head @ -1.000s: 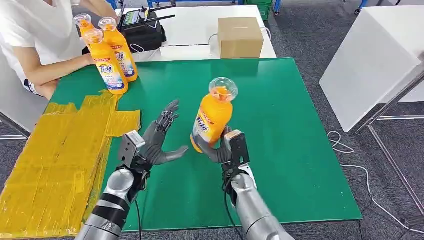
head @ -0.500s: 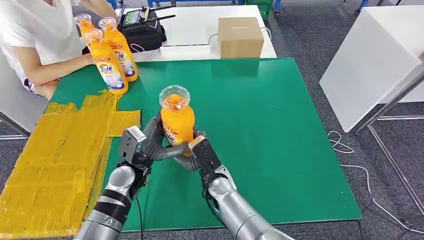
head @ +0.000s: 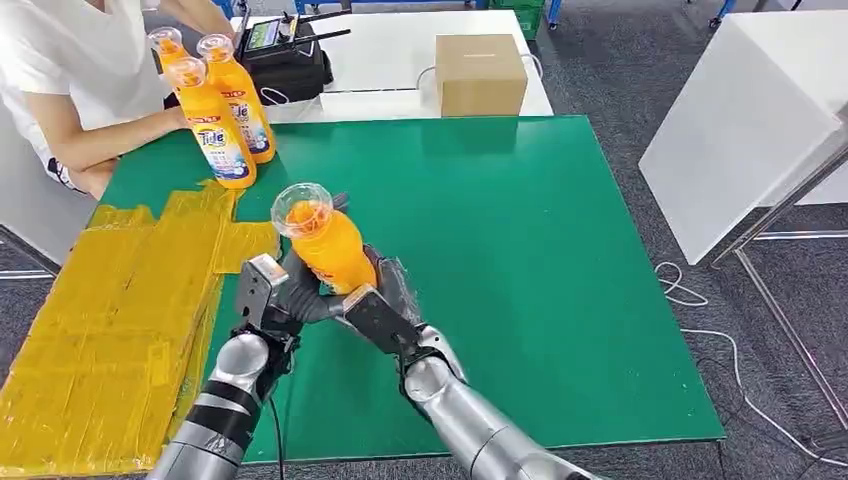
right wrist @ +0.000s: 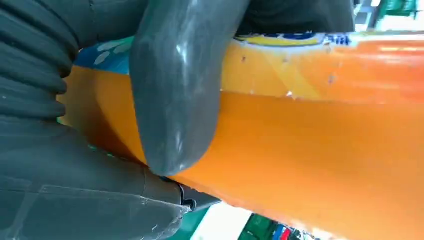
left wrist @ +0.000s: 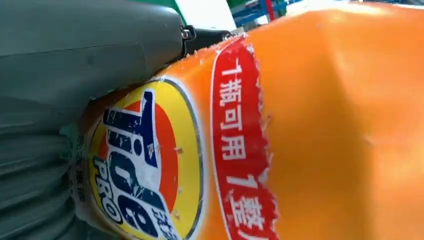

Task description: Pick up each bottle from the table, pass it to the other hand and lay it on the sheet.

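Held bottle (head: 326,245): orange body, clear cap, label of yellow disc with blue lettering and red band bearing white characters; mat (head: 560,260): green; sheet (head: 100,330): yellow, taped strips; box (head: 480,72), upper centre: brown; hands (head: 300,295): dark grey; arms: silver.

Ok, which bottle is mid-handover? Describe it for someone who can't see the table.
Look at the green table mat, near its front left, beside the yellow taped sheet. The orange plastic detergent bottle with a clear cap is there, gripped by the left hand and right hand. Unlike the upright bottles at the back, it's lifted and tilted.
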Robot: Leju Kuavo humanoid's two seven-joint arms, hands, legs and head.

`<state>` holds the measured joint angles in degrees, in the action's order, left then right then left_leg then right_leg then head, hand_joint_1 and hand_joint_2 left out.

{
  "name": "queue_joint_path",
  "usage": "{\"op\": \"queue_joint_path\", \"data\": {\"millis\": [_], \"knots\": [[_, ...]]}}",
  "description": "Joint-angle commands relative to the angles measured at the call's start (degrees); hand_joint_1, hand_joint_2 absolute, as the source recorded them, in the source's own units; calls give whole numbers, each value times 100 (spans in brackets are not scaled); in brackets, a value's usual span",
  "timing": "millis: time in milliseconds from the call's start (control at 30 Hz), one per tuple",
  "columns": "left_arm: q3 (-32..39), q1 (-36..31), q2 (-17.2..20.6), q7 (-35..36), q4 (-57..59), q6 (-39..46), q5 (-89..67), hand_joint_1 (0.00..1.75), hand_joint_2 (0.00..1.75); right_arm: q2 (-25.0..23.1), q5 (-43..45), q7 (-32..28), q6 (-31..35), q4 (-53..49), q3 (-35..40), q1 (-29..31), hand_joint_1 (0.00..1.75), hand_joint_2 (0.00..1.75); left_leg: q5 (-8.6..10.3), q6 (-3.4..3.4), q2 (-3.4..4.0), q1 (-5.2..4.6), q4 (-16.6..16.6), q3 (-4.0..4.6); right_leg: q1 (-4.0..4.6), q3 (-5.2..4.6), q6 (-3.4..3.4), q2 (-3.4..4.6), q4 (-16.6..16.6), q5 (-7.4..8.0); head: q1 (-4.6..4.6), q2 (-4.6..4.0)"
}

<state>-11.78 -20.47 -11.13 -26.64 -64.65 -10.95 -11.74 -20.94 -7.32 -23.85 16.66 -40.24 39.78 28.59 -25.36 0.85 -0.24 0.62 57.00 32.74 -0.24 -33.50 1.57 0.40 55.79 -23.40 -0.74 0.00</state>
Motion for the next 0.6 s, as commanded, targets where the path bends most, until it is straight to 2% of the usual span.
{"op": "queue_joint_path", "data": {"millis": [33,100,600], "knots": [[604,-79,-292,139,-168,-53,1045,175,175,94,-8,-20,-5,419,723,246,175,175,-4,1,0,-1,0,-7,0,9,0,-4,-1,-4,2,0],[741,-47,-288,201,-242,-90,1260,175,175,94,10,-2,6,419,739,246,175,175,-16,1,5,6,4,-26,8,30,-1,-3,-3,-11,0,0],[927,2,-308,219,-311,-6,1468,175,175,94,24,20,66,471,686,252,175,175,-2,-1,-5,3,-1,-7,4,10,-1,-10,-4,-3,-2,0]]}}
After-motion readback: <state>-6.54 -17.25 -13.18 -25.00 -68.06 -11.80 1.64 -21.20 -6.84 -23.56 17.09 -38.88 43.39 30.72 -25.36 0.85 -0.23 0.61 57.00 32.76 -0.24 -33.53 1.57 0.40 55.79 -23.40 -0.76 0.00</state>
